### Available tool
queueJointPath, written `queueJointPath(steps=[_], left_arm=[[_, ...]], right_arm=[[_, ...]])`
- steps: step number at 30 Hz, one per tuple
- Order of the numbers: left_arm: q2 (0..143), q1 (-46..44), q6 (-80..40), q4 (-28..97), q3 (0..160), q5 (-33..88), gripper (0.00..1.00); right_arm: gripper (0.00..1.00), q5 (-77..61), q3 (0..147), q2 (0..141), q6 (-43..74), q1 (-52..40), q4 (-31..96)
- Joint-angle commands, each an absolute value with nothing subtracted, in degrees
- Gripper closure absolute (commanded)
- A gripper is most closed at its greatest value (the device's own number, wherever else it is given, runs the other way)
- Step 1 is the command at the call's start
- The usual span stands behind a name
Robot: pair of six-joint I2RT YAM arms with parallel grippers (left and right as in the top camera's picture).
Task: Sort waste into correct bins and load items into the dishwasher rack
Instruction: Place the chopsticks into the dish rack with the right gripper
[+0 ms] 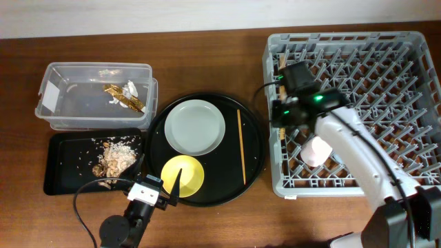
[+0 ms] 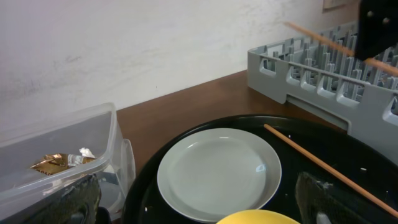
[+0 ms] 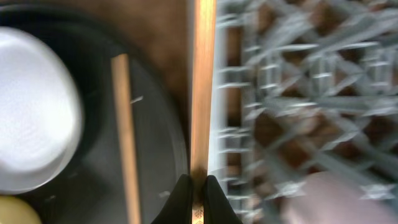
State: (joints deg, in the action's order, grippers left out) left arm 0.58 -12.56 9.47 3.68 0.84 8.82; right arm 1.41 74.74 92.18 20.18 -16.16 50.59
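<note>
Right jaws, mine, clamped on 1 wooden chopstick point(image 3: 202, 93) at the grey dishwasher rack's point(image 1: 386, 55) left wall; my left jaws wide beside the yellow bowl point(image 1: 185, 176) on the round black tray point(image 1: 251, 165).

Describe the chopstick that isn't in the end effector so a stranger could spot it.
Find the large round black tray mid-table, left of the grey dishwasher rack. On its right part, beside the pale plate, a thin wooden chopstick lies flat, running front to back. The other chopstick is clamped in the right end effector at the rack's edge; this one is untouched.
</note>
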Motion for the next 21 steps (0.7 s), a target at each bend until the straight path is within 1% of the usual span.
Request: queueJointPath(steps=[1,6,7,8,9,11,13,14,15,16,17,18,19,21], left_arm=[[0.3,-12.2,10.4,3.7,0.5,9.0,0.01],[0.3,-12.2,10.4,3.7,0.5,9.0,0.01],[0.3,-12.2,10.4,3.7,0.5,9.0,0.01],[0.3,-12.2,10.4,3.7,0.5,9.0,0.01],[0.3,-12.2,10.4,3.7,0.5,9.0,0.01],[0.3,-12.2,10.4,3.7,0.5,9.0,0.01],[0.3,-12.2,10.4,3.7,0.5,9.0,0.01],[0.3,-12.2,10.4,3.7,0.5,9.0,0.01],[0.3,-12.2,10.4,3.7,0.5,9.0,0.01],[0.3,-12.2,10.4,3.7,0.5,9.0,0.01],[0.3,-12.2,10.4,3.7,0.5,9.0,0.0],[0.3,-12.2,10.4,3.7,0.5,9.0,0.01],[0.3,-12.2,10.4,3.7,0.5,9.0,0.01],[0.3,-12.2,10.4,3.7,0.5,9.0,0.01]], right_arm=[[0.96,0.6,75.8,96.7,12.2,-14.0,51.0],[0.96,2.2,75.8,98.8,12.3,-14.2,49.8],[0.9,1.5,75.8,98.8,12.1,-14.1,50.2],[0.49,-1.6,76.3,98.4,10.9,-14.5,52.5],[0.45,-5.1,77.5,96.4,10.9,-15.1,54.7],[0.41,-6.5,78.3,89.7,11.0,-18.8,56.9],[0.39,-6.2,78.3,84.9,14.9,-27.2,57.6],[0.39,-5.1,78.0,84.9,18.2,-30.9,57.8],[0.41,-0.9,76.0,86.4,26.3,-36.7,57.4],[0.44,2.5,74.0,88.8,30.7,-40.0,56.3],[0.48,5.1,72.0,91.2,33.2,-41.9,54.5],[0.53,6.6,69.8,95.0,35.7,-42.7,51.7],[0.63,6.5,69.1,99.9,35.7,-42.4,48.9],[0.68,6.5,69.1,105.9,35.7,-41.1,45.9]])
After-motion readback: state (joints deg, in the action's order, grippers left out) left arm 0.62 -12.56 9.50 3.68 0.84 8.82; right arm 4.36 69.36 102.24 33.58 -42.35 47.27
